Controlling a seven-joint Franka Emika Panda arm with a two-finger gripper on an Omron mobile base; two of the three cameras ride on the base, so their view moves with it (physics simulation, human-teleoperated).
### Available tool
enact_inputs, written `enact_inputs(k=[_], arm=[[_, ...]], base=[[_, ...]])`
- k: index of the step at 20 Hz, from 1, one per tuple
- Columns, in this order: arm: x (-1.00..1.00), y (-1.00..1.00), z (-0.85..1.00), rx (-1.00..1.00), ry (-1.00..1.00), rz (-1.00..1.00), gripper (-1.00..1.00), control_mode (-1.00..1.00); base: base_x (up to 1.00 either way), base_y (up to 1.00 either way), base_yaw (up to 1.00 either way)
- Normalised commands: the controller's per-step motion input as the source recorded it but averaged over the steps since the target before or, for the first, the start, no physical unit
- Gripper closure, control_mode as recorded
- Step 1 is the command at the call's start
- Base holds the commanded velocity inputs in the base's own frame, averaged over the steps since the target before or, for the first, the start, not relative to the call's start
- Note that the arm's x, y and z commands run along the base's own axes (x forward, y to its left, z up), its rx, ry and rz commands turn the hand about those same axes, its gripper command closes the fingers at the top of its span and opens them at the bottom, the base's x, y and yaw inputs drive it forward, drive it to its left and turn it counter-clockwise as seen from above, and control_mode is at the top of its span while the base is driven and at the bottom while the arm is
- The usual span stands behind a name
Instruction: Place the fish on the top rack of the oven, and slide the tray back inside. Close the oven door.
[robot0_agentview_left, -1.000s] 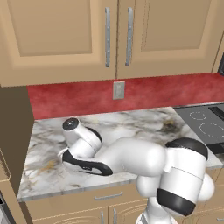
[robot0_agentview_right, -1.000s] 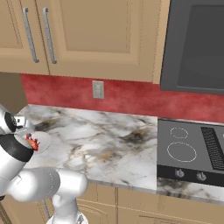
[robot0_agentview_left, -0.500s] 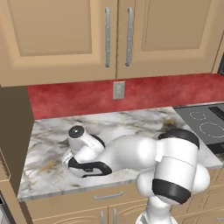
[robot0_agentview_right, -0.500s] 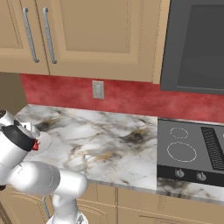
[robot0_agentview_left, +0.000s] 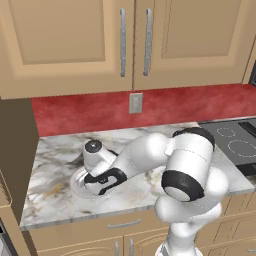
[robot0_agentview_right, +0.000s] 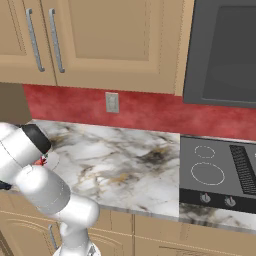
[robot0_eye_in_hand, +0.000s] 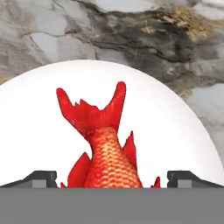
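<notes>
Gripper wide open astride fish on plate, low centre frame; descend straight, close mid-body.

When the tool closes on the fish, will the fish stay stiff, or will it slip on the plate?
The fish looks rigid and small, so probably light and stiff. Its body tapers toward the forked tail, so the fingertips on either side may slide along it. It lies on a smooth white plate, so a push likely skids it.
</notes>
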Motion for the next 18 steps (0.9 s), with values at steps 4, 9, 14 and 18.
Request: enact_inputs(k=[4, 9, 14, 18], arm=[[0.09, 0.23, -0.61, -0.04, 0.00, 0.12, -1.00, -1.00], [0.04, 0.17, -0.47, -0.02, 0.00, 0.11, -1.00, -1.00], [-0.05, 0.01, -0.04, 0.00, -0.02, 0.01, -1.00, -1.00], [-0.42, 0.00, 0.00, 0.00, -0.05, 0.00, -1.00, -1.00]], base=[[0.00, 0.00, 0.00], [0.00, 0.00, 0.00], [0.00, 0.00, 0.00], [0.00, 0.00, 0.00]])
